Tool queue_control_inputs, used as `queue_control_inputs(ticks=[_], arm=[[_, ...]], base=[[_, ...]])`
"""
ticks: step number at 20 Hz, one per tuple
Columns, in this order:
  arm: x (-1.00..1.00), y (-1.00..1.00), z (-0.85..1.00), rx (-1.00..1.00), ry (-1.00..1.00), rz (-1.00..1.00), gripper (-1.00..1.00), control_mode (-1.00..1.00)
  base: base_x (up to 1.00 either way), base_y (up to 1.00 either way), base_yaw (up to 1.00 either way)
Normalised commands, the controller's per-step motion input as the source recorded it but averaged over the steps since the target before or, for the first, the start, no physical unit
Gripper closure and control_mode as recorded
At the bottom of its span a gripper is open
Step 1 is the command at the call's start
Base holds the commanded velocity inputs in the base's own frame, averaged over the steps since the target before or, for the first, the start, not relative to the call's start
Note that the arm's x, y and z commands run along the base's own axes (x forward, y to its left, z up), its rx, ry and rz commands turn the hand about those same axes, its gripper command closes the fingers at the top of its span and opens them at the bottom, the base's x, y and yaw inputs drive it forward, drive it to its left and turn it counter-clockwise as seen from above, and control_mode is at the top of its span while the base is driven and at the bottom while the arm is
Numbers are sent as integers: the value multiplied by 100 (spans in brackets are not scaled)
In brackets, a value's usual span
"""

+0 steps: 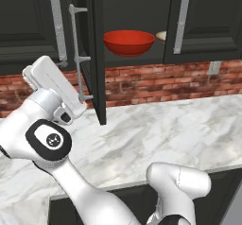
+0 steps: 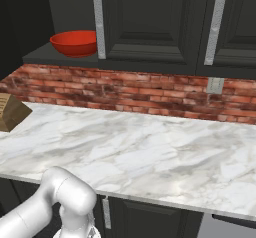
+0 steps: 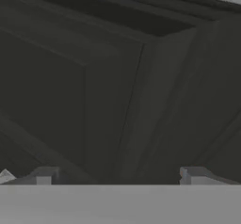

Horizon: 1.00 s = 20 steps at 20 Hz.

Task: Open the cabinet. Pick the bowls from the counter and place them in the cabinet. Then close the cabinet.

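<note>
Cabinet (image 1: 127,21) stands with its left door (image 1: 97,54) swung out edge-on toward the camera, bar handle (image 1: 78,54) on its outer face; right door (image 1: 198,21) looks closed or nearly so. Red bowl (image 1: 129,42) sits on the shelf inside, upright. Just right of it, a sliver of the tan bowl (image 1: 161,36) peeks out from behind the right door's edge (mostly hidden). In the right base view the red bowl (image 2: 74,43) shows at the shelf's left end, beside the right door's handle (image 2: 99,24).

Counter (image 1: 165,129) is bare marble below a brick backsplash (image 1: 165,80); a wooden knife block (image 2: 11,112) sits at its far left in the right base view.

Arm reaches up left, hand close to the open door's outer face near the handle's lower end. Gripper (image 3: 117,175) jaws spread wide, nothing between them; hand view faces a dark raised door panel (image 3: 94,86) up close. Fingertips (image 3: 44,175) are apart from the panel, as far as can be told.
</note>
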Motion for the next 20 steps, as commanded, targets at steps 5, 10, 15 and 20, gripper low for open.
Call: queue_control_inputs(ticks=[5, 10, 15, 20], arm=[[58, -22, -12, 6, -2, -5, -100, -100], [56, -36, -11, 6, -5, -4, -100, -100], [61, -63, -11, 11, -7, -1, -100, -100], [57, -85, -27, 15, -12, 5, -100, -100]], base=[[0, 0, 0], [0, 0, 0], [0, 0, 0], [0, 0, 0]])
